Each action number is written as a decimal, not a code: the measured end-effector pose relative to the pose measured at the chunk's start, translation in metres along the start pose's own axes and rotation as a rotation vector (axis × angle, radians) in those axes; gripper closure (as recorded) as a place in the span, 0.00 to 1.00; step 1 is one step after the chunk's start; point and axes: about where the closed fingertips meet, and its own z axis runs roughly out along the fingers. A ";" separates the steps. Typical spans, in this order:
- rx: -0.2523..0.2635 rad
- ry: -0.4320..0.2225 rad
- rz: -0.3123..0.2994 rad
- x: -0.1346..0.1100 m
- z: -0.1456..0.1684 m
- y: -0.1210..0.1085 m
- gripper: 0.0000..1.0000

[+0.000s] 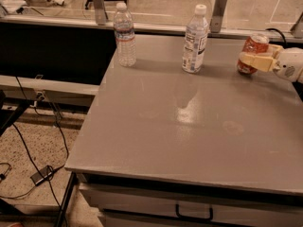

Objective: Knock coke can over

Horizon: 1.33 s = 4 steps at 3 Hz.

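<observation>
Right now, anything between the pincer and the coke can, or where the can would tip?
Nothing visible. The pincer is at the coke can, crossing its lower front, at the far right of the table. The can stands upright; the nearest water bottle stands apart to its left in the view.
</observation>
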 end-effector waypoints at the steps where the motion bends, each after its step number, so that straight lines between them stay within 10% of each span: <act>1: -0.052 0.089 -0.082 -0.031 0.008 0.011 1.00; 4: -0.137 0.938 -0.472 -0.032 -0.032 0.060 1.00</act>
